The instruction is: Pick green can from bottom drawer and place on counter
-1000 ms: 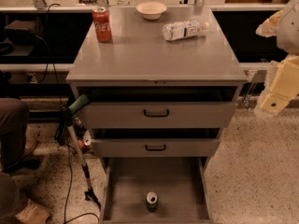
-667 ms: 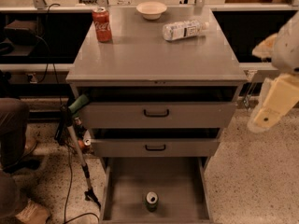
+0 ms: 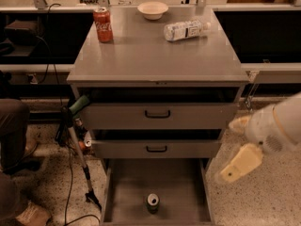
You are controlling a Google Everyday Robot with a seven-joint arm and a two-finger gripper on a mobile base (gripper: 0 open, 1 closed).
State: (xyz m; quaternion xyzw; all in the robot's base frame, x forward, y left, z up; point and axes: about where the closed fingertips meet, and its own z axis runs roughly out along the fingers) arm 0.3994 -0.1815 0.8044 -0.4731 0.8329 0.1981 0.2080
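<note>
Reaching for small green aluminium can (image 3: 152, 203), upright in open grey metal bottom drawer (image 3: 188, 192); cream two-finger gripper (image 3: 233, 147) right of cabinet, released, empty. Descend vertically, straddle can, clear walls.

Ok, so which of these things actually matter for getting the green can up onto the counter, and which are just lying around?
For the job: green can, upright in the bottom drawer, which is open; counter; gripper, open, right of the cabinet at drawer height.
Just lying about, all on the counter: red cola can, bowl, water bottle on its side.
</note>
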